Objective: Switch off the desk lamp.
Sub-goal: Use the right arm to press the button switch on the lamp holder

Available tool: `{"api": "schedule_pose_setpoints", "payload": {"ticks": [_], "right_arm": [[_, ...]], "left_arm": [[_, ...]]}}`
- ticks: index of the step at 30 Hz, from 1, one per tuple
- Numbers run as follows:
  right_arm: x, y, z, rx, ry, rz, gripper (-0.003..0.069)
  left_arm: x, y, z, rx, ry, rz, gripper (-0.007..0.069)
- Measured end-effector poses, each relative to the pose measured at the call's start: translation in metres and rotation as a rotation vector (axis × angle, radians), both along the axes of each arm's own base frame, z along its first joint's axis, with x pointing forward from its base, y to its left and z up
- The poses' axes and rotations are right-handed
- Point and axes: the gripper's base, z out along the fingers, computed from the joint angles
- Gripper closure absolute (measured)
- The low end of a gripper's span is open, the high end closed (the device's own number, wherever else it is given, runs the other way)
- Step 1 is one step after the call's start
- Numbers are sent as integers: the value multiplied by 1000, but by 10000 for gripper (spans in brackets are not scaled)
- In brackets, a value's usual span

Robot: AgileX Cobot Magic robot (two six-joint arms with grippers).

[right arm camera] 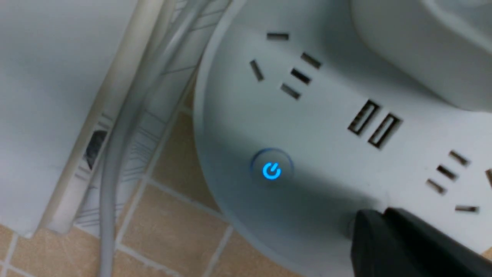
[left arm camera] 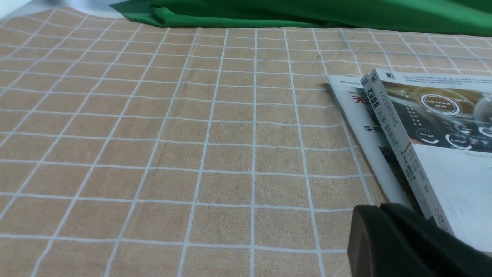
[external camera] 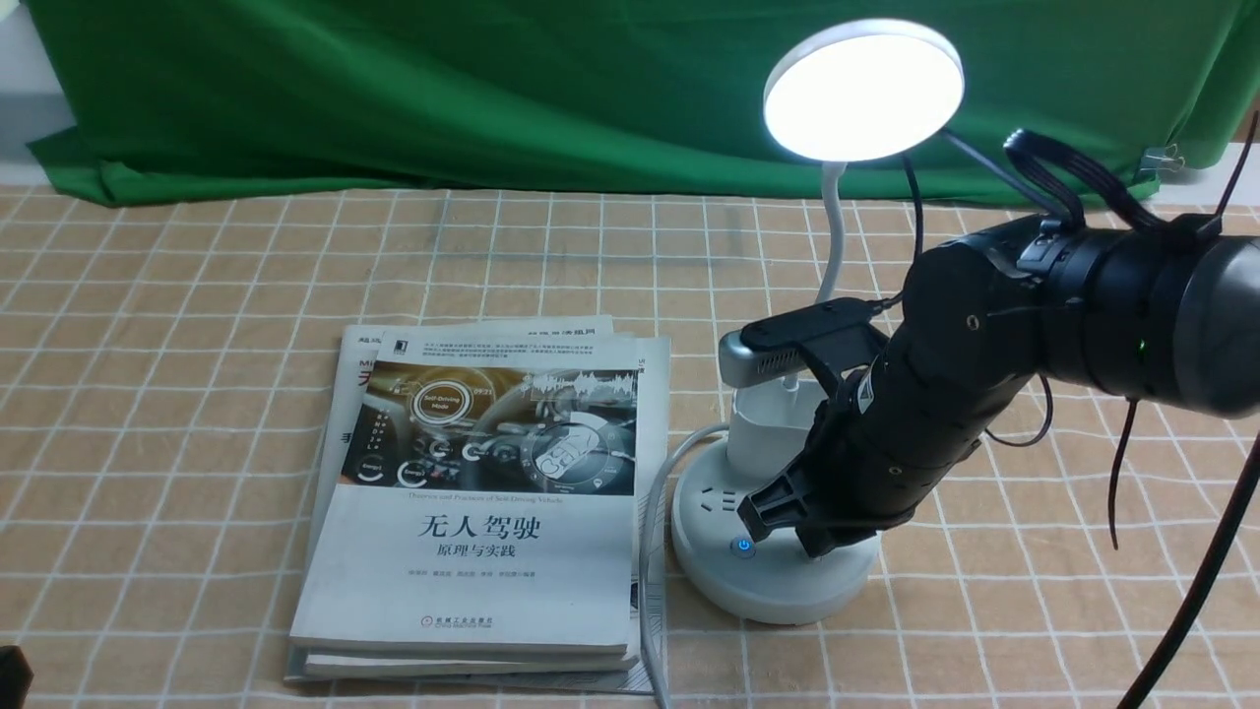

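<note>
The white desk lamp stands right of centre with its round disc head lit. Its gooseneck rises from a cup-like holder on the round base. A button glows blue on the base, also in the right wrist view. My right gripper is shut, and its tip rests on the base beside the blue button, over a second button that is mostly hidden. My left gripper is shut and empty, raised over the cloth next to the books.
A stack of books lies left of the lamp base, also in the left wrist view. The lamp's white cable runs between the books and the base. A green cloth hangs at the back. The table has a tan checked cloth.
</note>
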Motion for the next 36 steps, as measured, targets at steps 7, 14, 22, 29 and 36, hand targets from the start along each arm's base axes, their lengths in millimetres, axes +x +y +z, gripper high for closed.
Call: {"api": "schedule_pose_setpoints", "payload": {"ticks": [7,14,22,29,36], "right_arm": [[3,2,-11,-19,33,-1,624],[3,2,-9,-17,29,0,623],[0,1,6,13,-18,-2,623],[3,4,-11,-10,16,3,623],[5,5,-9,-8,13,4,623]], "left_arm": [[0,0,0,0,0,0,620],[0,0,0,0,0,0,620],[0,0,0,0,0,0,620],[0,0,0,0,0,0,620],[0,0,0,0,0,0,620]]}}
